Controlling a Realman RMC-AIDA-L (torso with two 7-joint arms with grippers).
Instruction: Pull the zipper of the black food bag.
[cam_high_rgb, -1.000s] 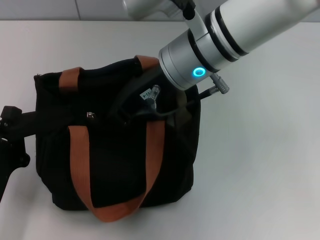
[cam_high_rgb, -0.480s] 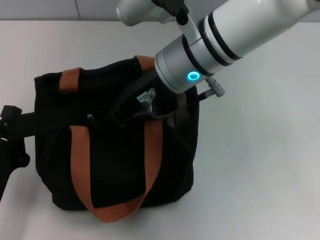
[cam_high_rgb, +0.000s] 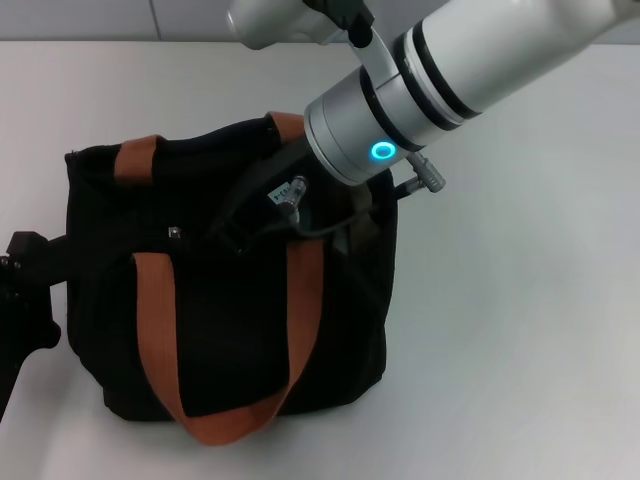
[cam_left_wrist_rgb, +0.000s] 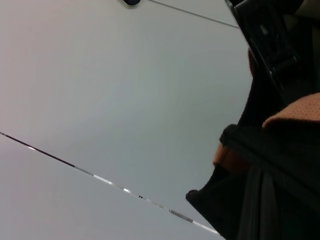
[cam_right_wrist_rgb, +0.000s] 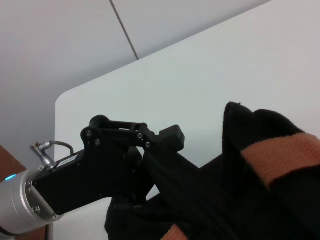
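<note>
Most of the zip track looks closed from the head view; the zipper (cam_high_rgb: 175, 232) sits near the black food bag's (cam_high_rgb: 230, 320) 9 o'clock end. My left gripper (cam_right_wrist_rgb: 150, 145) clamps that edge; right gripper (cam_high_rgb: 232, 232) (grip unreadable) works mid-top.

A white tubular right arm (cam_high_rgb: 500, 40) with black rings is seen, ending in a silver wrist collar (cam_high_rgb: 350, 135) bearing a lit cyan ring (cam_high_rgb: 382, 152). A metal plug is fitted at its 4 o'clock. The left gripper (cam_right_wrist_rgb: 135, 150) is matt black, with visible screws.
</note>
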